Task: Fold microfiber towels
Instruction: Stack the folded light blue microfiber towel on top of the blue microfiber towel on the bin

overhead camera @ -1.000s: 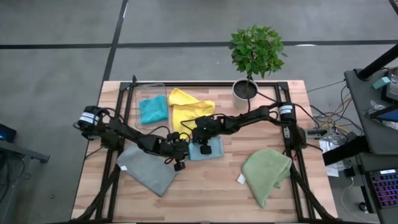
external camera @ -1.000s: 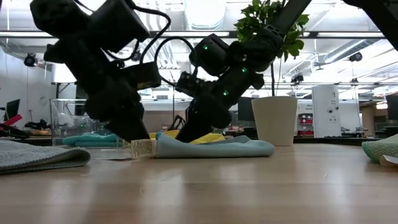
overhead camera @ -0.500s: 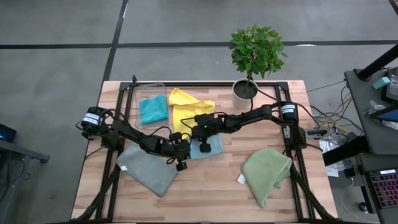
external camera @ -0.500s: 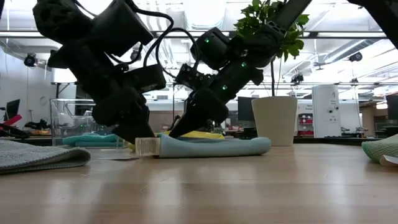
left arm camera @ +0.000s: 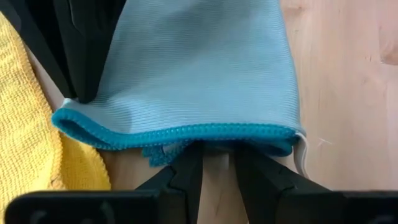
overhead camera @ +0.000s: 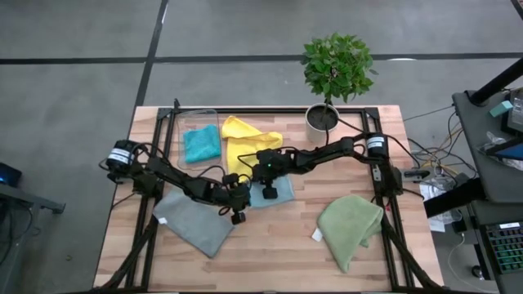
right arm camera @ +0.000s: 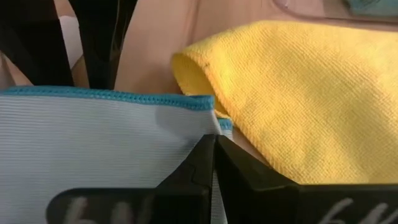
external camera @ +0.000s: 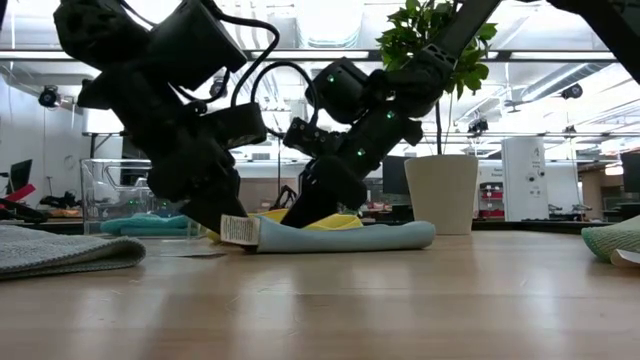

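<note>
Meeting over the middle of the wooden worktop (overhead camera: pixel 270 237), both arms are at the light blue towel (overhead camera: pixel 278 191), which lies folded just in front of the yellow towel (overhead camera: pixel 249 140). The left gripper (left arm camera: pixel 214 163) is at the towel's teal-stitched edge, its dark fingers (left arm camera: pixel 186 171) nearly together with the hem not pinched between them; a white tag (external camera: pixel 238 230) hangs at that corner in the low view. The right gripper (right arm camera: pixel 213 144) has its fingers (right arm camera: pixel 194 167) pressed fully together at the back corner of the same edge, right where the light blue fabric meets the yellow one. From table height the light blue towel (external camera: pixel 345 236) lies as a flat, thick layer on the wood, with the left gripper (external camera: pixel 225 215) and the right gripper (external camera: pixel 310 205) both reaching down onto its left half.

The teal towel (overhead camera: pixel 201 143) lies at the back left inside a clear plastic bin (overhead camera: pixel 189 119). The grey towel (overhead camera: pixel 194 220) is spread at the front left, partly under the left arm. The olive green towel (overhead camera: pixel 350 226) lies crumpled at the front right, with a small white tag at its left edge. A potted plant (overhead camera: pixel 333 69) stands at the back edge.
</note>
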### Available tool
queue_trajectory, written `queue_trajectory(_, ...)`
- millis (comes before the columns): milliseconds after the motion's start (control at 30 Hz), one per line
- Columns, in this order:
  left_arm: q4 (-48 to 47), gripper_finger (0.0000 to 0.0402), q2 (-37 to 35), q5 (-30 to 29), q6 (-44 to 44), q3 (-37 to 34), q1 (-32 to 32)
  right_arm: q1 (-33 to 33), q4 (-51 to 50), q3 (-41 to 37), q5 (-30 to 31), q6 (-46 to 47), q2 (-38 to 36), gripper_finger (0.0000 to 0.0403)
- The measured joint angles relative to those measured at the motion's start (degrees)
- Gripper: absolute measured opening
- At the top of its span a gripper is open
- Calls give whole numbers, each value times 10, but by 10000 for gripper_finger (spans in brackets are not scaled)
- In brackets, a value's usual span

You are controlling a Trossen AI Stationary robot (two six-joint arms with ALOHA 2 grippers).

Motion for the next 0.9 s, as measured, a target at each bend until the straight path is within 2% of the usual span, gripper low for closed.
queue_trajectory(167,-5,79,-10,9,-3,-1,0,-1,-9,0,-1,7,-6,13)
queue_trajectory(300,-4,82,-13,14,-2,1,-1,-1,-31,2,-2,8,-19,37)
queue_trajectory(600,-16,135,-37,24,-2,3,-1,-1,-122,0,0,20,-83,108)
queue_trajectory(767,-29,145,-80,61,-2,3,-2,12,-143,-50,-2,57,-145,98)
queue_trajectory(900,-22,145,-99,35,-1,7,-3,47,-113,-116,-5,98,-182,63)
